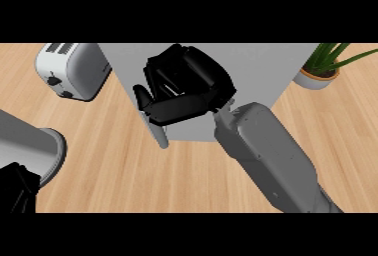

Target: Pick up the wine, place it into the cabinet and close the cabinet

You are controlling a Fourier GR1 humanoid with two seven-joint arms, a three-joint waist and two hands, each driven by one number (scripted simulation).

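Observation:
No wine bottle shows anywhere in the head view. The grey cabinet [258,70] fills the upper middle, seen from above. My right hand [184,87] lies over its left part, fingers relaxed and spread, holding nothing that I can see. A thin grey door edge or handle [159,132] sticks out toward me just below the thumb. The hand hides the cabinet's left side, so I cannot tell how far the door stands. My left hand [15,192] shows only as a dark shape at the lower left edge.
A white toaster [70,70] stands on the wooden counter [148,175] left of the cabinet. A potted plant [321,70] sits at the cabinet's right. My right forearm [269,155] crosses the counter's middle right.

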